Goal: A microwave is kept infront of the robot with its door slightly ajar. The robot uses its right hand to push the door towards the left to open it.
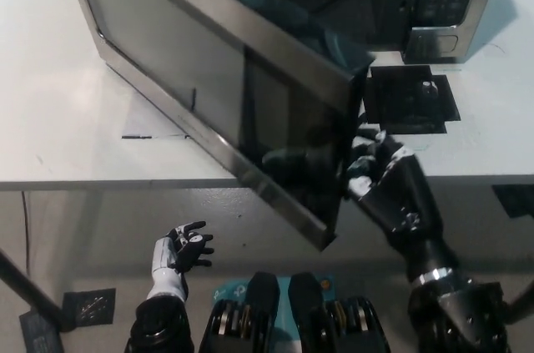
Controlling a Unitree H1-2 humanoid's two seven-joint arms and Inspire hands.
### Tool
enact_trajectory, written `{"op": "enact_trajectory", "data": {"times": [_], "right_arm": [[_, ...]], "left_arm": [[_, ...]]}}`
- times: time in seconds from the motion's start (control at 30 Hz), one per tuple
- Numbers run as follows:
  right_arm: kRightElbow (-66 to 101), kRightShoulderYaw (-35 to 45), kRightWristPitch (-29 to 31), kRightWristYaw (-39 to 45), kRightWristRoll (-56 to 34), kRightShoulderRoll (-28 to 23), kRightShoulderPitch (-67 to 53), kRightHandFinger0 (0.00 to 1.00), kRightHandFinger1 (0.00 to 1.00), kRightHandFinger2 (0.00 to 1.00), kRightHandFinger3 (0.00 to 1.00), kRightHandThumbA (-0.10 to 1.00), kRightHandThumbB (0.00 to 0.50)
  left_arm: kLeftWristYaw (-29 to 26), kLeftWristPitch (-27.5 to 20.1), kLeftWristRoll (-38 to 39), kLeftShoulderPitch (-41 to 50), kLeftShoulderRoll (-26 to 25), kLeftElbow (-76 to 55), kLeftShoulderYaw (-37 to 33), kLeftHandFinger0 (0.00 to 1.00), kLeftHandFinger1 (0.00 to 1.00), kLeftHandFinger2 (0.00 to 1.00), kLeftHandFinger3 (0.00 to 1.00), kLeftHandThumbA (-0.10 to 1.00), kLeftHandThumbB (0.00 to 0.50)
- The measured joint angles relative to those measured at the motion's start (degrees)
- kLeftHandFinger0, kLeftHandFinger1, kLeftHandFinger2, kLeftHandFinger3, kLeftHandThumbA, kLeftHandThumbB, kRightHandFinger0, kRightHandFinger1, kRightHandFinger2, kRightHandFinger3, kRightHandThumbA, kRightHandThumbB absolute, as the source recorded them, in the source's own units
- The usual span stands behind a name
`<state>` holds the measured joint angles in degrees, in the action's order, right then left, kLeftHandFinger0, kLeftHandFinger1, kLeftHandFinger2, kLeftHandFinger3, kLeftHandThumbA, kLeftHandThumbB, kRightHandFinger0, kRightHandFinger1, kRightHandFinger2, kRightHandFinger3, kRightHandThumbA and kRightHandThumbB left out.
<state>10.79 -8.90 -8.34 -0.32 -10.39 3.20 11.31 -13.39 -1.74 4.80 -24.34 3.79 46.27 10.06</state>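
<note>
1. White table (58, 119) fills the upper part of the head view, beyond both hands; its near edge runs across the picture above the left hand and level with the fingers of the right hand.
2. Steel-framed microwave (442, 2) stands on the table beyond the right hand and mostly to the left of it, its dark control panel at the right end and its cavity open toward the robot.
3. Dark glass makes up the microwave door (217, 86), edged in brushed steel. It is swung well out from the body and slants from the far left down to a free corner that overhangs the table edge, just left of the right hand.
4. Black right hand (375, 173) reaches up from the lower right on its black arm, its fingers (360, 153) partly spread and lying against the inner face of the door near the free edge. It pushes with the fingers and grasps nothing.
5. Black square mat (413, 98) lies flat on the table just above the right hand, in front of the microwave body.
6. White left hand (179, 251) rests low at the lower left, below the table edge and well apart from the door, its fingers loosely spread and holding nothing.
</note>
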Motion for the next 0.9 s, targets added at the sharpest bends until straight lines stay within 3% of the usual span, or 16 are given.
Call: {"op": "enact_trajectory", "data": {"times": [0.3, 0.4, 0.47, 0.63, 0.73, 0.9], "right_arm": [[7.14, -6.03, -1.45, 1.32, -0.03, 1.13, -7.48, 0.14, 0.25, 0.42, 0.60, 0.42, 0.169], [8.43, -7.13, -1.61, 2.09, -0.06, 1.06, -8.90, 0.13, 0.24, 0.40, 0.57, 0.37, 0.193], [8.87, -7.59, -1.69, 2.42, -0.06, 1.07, -9.61, 0.12, 0.25, 0.41, 0.58, 0.42, 0.181], [8.88, -8.68, -1.72, 3.41, -0.05, 1.12, -10.21, 0.13, 0.26, 0.43, 0.61, 0.36, 0.147], [8.61, -9.38, -1.70, 4.15, -0.10, 1.15, -10.21, 0.09, 0.24, 0.42, 0.59, 0.35, 0.159], [8.27, -10.94, -1.72, 4.95, 0.15, 1.56, -9.83, 0.07, 0.22, 0.39, 0.58, 0.41, 0.160]], "left_arm": [[0.02, -0.14, 0.04, -0.79, -0.09, 1.62, -0.01, 0.30, 0.33, 0.39, 0.48, -0.10, 0.008], [0.02, -0.17, 0.04, -0.85, -0.07, 1.75, -0.03, 0.36, 0.39, 0.44, 0.48, -0.10, 0.005], [0.01, -0.17, 0.03, -1.02, -0.06, 2.02, -0.10, 0.36, 0.38, 0.42, 0.47, -0.10, 0.011], [0.02, -0.17, 0.02, -2.38, -0.06, 3.32, -0.32, 0.36, 0.37, 0.40, 0.45, -0.10, 0.000], [0.02, -0.17, 0.02, -2.86, 0.05, 3.47, -0.43, 0.38, 0.38, 0.41, 0.43, -0.10, 0.013], [0.02, -0.17, 0.02, -3.67, 0.05, 4.06, -0.69, 0.36, 0.38, 0.46, 0.46, -0.10, 0.002]]}}
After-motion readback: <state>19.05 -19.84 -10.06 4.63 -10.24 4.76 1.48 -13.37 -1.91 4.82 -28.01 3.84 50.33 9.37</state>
